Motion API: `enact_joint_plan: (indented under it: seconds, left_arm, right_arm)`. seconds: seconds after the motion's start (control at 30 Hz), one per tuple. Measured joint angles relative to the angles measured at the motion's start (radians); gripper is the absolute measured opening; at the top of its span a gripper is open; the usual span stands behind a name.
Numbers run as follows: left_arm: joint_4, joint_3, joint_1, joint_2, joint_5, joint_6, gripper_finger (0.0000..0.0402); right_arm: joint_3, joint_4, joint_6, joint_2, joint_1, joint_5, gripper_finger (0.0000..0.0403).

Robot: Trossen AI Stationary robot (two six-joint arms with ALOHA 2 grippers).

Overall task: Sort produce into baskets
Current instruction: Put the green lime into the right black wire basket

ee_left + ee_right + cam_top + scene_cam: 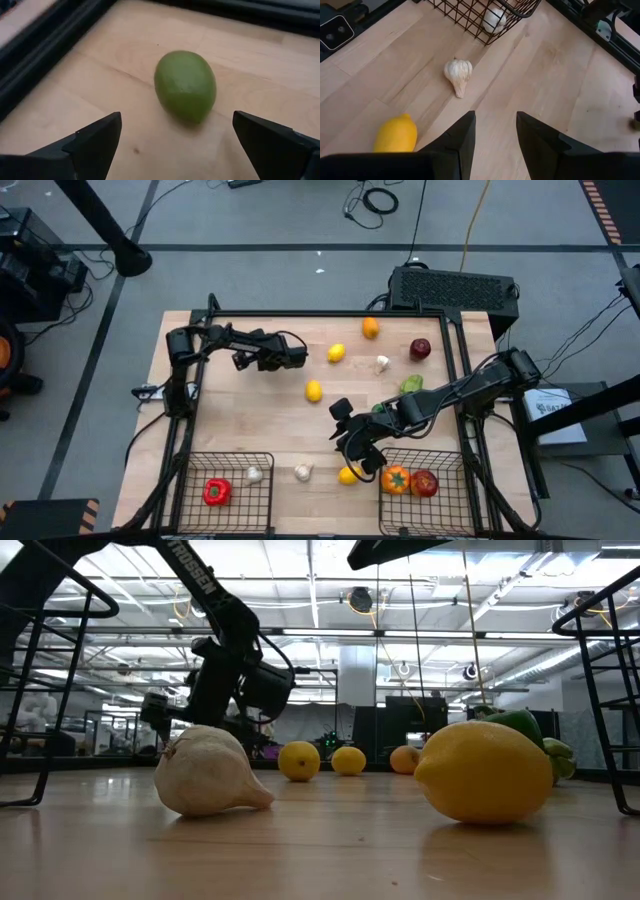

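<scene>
A pale wooden desk stands on grey floor. The left basket at its near edge holds a red pepper and garlic; the right basket holds an orange tomato and apple. More produce lies loose mid-desk. The left tool is spread over a lime; the right tool, narrowly parted, holds nothing.

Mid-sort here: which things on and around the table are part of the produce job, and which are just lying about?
Job:
- left basket with red pepper, garlic
- right basket with orange tomato, apple
- loose garlic, lemon, lime
- left pincer open; right pincer empty

Lying about:
- black box with a mesh panel
- floor cables
</scene>
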Motion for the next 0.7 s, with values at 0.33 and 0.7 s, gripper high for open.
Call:
enact_joint_plan:
  seconds: [0.33, 0.7]
  left_arm:
    - [0.012, 0.000, 0.035, 0.000, 0.018, 0.037, 0.0386]
    - [0.050, 0.000, 0.077, 0.000, 0.043, 0.121, 0.0386]
  right_arm:
    - [0.000, -0.007, -0.008, 0.000, 0.000, -0.041, 0.0134]
    - [0.000, -0.008, -0.022, 0.000, 0.000, -0.052, 0.0134]
